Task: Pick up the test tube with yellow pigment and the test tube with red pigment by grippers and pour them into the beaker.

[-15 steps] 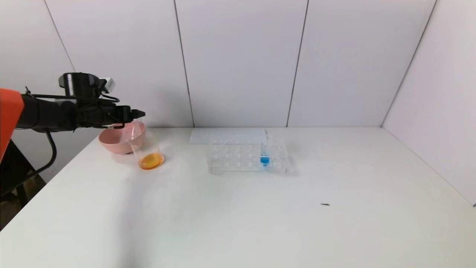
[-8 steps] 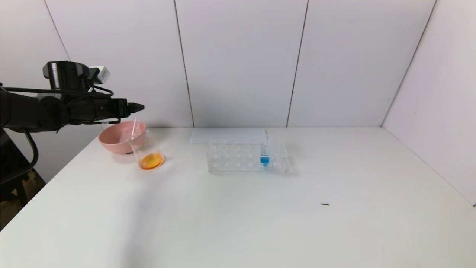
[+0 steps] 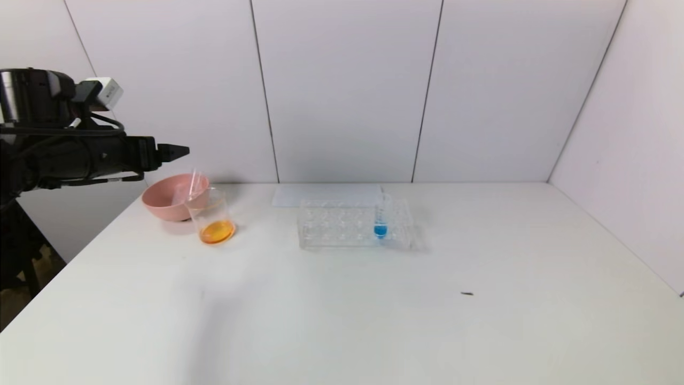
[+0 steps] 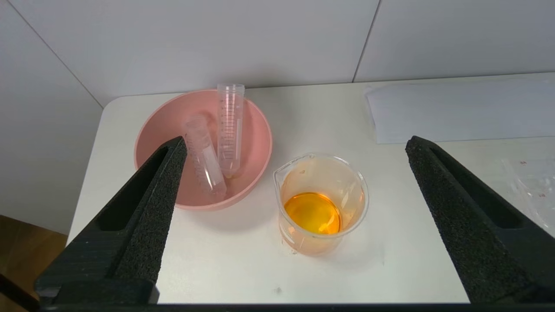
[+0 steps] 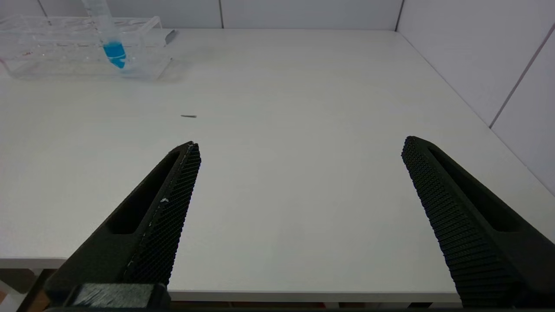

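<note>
Left gripper (image 4: 295,145) spread, empty, above bowl (image 4: 256,130) holding two tubes (image 4: 230,125); beaker (image 4: 321,203) orange-filled; right gripper (image 5: 299,147) spread, parked.

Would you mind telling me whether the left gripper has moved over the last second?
Yes. The left gripper has drawn back toward the robot's left and risen, away from the pink bowl and the beaker, which have stayed put.
</note>
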Robot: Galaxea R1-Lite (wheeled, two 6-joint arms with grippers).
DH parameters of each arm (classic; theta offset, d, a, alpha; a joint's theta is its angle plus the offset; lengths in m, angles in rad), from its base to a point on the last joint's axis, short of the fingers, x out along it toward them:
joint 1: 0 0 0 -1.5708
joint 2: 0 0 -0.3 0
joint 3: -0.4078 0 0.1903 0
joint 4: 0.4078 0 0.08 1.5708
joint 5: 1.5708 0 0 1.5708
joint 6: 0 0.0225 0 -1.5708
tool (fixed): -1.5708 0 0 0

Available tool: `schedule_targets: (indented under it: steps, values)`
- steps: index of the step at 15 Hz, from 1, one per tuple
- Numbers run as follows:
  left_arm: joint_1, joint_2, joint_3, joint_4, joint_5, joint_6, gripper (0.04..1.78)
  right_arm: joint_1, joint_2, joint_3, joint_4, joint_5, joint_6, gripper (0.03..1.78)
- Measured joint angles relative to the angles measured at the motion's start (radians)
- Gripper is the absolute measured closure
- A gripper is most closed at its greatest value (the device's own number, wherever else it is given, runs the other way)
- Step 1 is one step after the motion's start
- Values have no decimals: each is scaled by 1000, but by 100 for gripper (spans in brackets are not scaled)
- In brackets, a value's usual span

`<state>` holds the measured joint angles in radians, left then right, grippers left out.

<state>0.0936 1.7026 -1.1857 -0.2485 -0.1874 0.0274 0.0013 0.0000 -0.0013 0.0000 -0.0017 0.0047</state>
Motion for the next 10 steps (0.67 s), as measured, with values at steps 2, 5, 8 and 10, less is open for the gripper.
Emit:
schedule_targets:
  steps: [2, 5, 8, 10]
  values:
    - [0, -79, 55, 0, 0, 0, 6, 0, 0, 0, 0, 0, 0, 11]
    - [0, -204, 136, 7, -1, 4, 6, 0, 0, 0, 0, 0, 0, 11]
    - [1, -336, 206, 15, -4, 9, 6, 0, 0, 0, 0, 0, 0, 11]
    - [1, -424, 246, 37, -13, 13, 6, 0, 0, 0, 0, 0, 0, 11]
